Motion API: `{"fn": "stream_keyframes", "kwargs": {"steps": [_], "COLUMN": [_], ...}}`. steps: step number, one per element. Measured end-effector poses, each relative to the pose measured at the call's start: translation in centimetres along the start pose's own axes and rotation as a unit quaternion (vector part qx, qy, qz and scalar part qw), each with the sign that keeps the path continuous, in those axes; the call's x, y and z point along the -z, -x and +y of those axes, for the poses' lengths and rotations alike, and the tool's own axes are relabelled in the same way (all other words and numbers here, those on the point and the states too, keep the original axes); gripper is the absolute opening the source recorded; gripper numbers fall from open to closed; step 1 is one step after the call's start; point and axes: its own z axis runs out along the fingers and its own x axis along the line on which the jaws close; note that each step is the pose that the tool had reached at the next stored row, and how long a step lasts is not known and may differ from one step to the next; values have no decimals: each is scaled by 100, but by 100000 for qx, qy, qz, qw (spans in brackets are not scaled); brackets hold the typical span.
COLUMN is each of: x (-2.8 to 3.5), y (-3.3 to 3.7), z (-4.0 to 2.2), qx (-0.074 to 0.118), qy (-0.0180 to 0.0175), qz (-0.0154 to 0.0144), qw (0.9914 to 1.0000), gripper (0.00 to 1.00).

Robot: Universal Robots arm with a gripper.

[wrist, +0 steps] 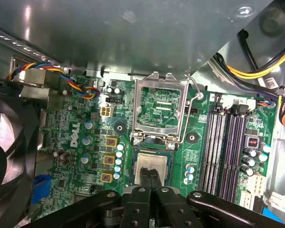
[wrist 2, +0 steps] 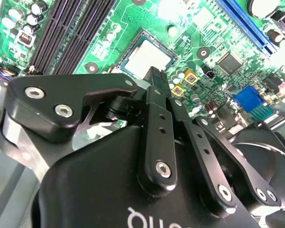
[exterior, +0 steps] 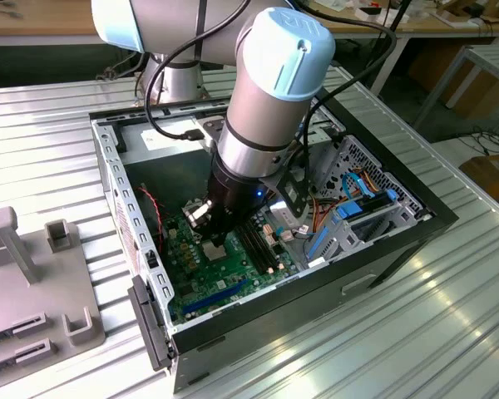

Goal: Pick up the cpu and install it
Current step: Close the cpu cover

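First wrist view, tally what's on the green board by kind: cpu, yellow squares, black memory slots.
cpu: 1
yellow squares: 3
memory slots: 4
Total: 8

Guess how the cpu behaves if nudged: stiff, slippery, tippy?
Likely stiff: the cpu is a flat metal-topped square. Probably slippery under the gripper, since its top shines. Lying flat in the socket, it shouldn't tip.

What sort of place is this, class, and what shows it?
Probably a robotics lab or workshop: a robot arm reaches into an open computer case on a ribbed metal table, with workbenches behind.
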Motion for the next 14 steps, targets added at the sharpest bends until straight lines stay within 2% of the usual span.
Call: {"fn": "stream_keyframes", "kwargs": {"steps": [4,5,6,7,8,14], "x": [1,3,11,75,96,97], "y": [0,27,138,143,142,146], "z": [0,-3,-8,-6,-4,-4], "qx": [3,13,135,1376,1559,1655], "qy": [-11,-15,-17,-118,-121,-129], "qz": [9,9,7,60,63,71], "qw": [100000,100000,100000,99990,99988,99986], "gripper": [11,11,11,11,11,11]}}
